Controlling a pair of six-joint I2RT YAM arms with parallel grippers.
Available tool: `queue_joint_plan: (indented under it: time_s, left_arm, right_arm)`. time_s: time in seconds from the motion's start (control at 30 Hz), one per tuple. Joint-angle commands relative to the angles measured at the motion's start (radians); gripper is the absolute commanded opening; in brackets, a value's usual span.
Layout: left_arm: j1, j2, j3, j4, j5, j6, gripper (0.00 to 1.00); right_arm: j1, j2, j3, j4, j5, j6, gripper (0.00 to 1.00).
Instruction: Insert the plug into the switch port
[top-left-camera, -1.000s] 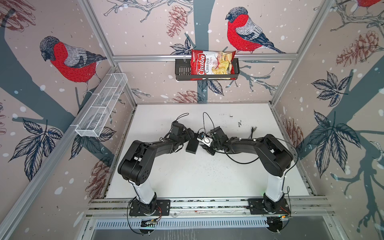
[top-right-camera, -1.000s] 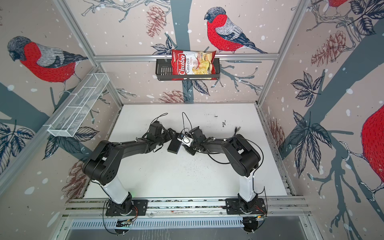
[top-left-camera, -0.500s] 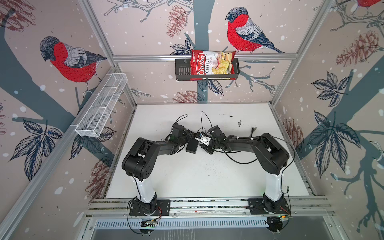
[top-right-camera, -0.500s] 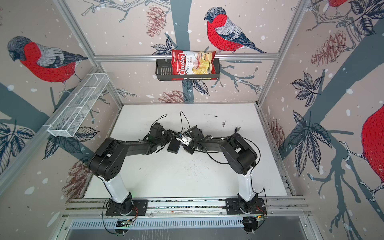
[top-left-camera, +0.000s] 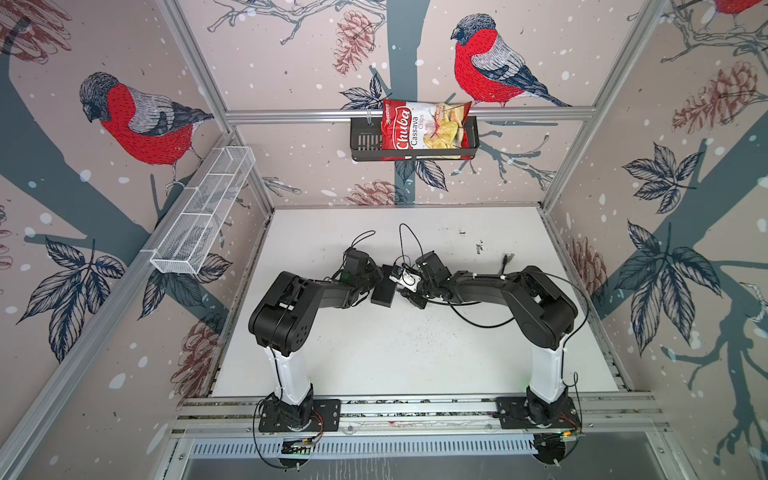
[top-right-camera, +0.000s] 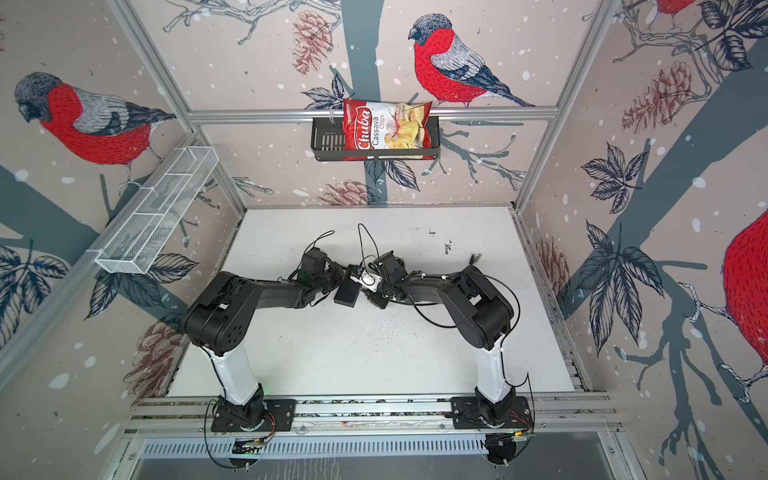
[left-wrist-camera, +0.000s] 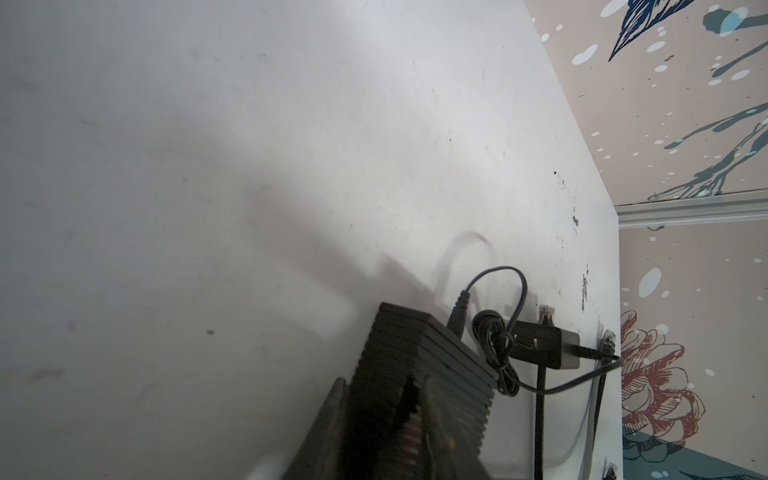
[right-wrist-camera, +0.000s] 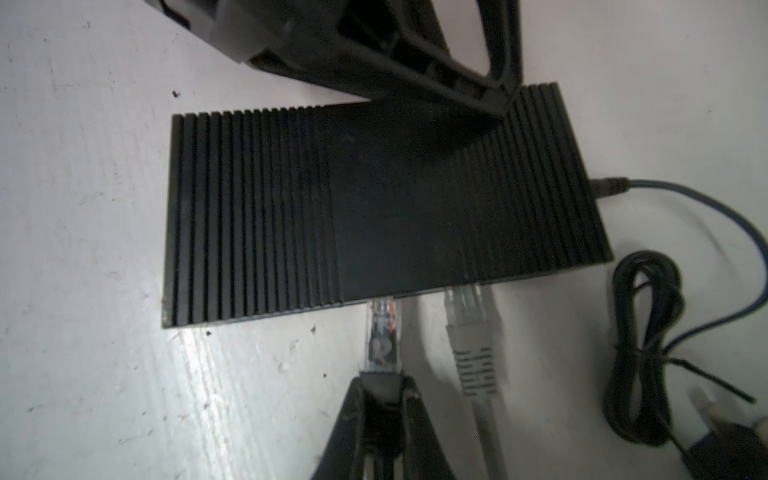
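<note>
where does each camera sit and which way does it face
top views: high above the front rail, facing down toward the back wall; left arm and right arm show whole, meeting at the switch.
left wrist: on the left arm, looking along the switch across the table; left gripper blurred against it.
right wrist: on the right arm, looking down on the switch; right gripper holds the plug, left gripper at the opposite edge.
shared: all show the switch; both wrist views its bundled cord.

The switch lies midway on the desk; the plug meets its right edge, a second plug just beside it, the bundled cord farther back
</note>
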Motion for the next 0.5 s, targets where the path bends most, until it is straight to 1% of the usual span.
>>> queue_joint_plan:
  time_s: [0.0, 0.2, 0.4, 0.47]
  left_arm:
    - [0.003, 0.018, 0.012, 0.004, 0.018, 0.014, 0.25]
    - [0.003, 0.058, 0.022, 0.05, 0.089, 0.024, 0.2]
    - [0.002, 0.058, 0.017, 0.048, 0.1, 0.041, 0.18]
    - [0.002, 0.059, 0.017, 0.049, 0.104, 0.043, 0.18]
  right_arm:
    - [0.002, 0.005, 0.003, 0.0, -0.011, -0.012, 0.01]
    - [0.011, 0.009, 0.019, 0.008, 0.013, -0.02, 0.01]
    - [0.01, 0.019, 0.035, 0.004, 0.045, -0.013, 0.01]
    - [0.006, 0.018, 0.034, 0.013, 0.054, 0.008, 0.01]
